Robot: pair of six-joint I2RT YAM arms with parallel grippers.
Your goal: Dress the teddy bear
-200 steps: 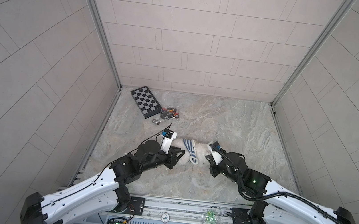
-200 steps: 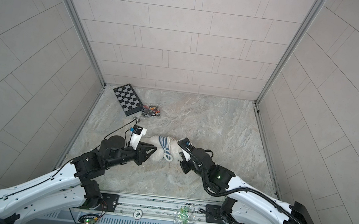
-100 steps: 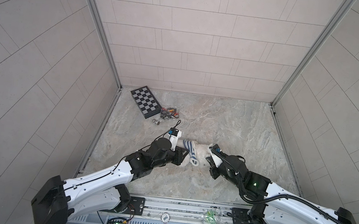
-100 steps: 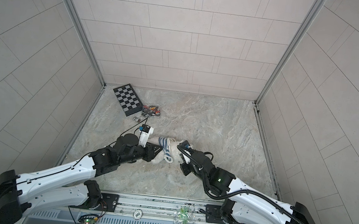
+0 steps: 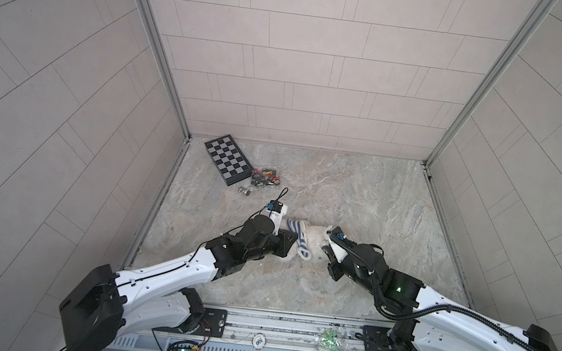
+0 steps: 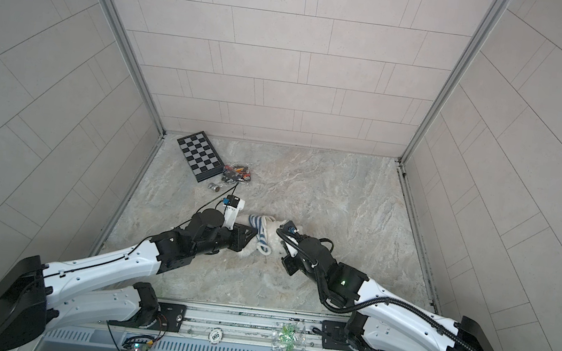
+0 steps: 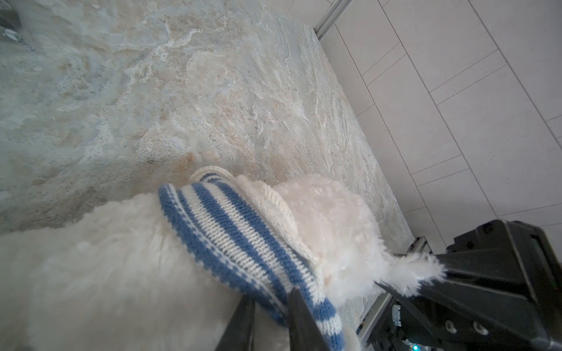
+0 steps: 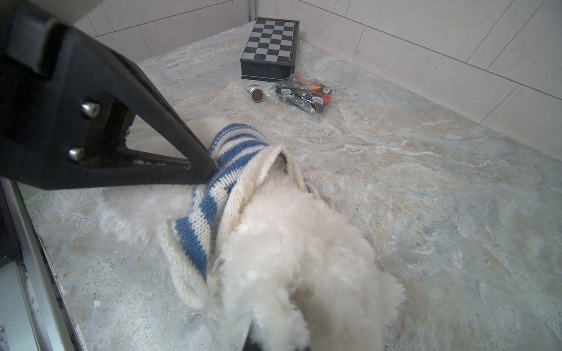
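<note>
The fluffy white teddy bear (image 5: 316, 237) (image 6: 275, 227) lies on the marble floor between both arms. A blue-and-white striped shirt (image 5: 301, 241) (image 7: 231, 231) (image 8: 209, 194) is bunched in a band around its body. My left gripper (image 5: 295, 242) (image 7: 270, 299) is shut on the shirt's lower hem, and its black fingertip (image 8: 208, 171) presses into the knit. My right gripper (image 5: 327, 252) (image 8: 273, 345) is shut on a tuft of the bear's fur (image 8: 304, 249). Its jaws are buried in the fluff. The bear's face is hidden.
A folded chessboard box (image 5: 227, 159) (image 8: 269, 51) sits in the far left corner. Beside it lie a clear bag of small parts (image 5: 264, 178) and a small metal cylinder (image 5: 244, 191). Tiled walls enclose three sides. A bag of green pieces (image 5: 329, 350) rests on the front rail.
My left arm stretched forward to the shirt and its jaws closed on the hem. The right gripper kept its hold on the bear and barely shifted.
</note>
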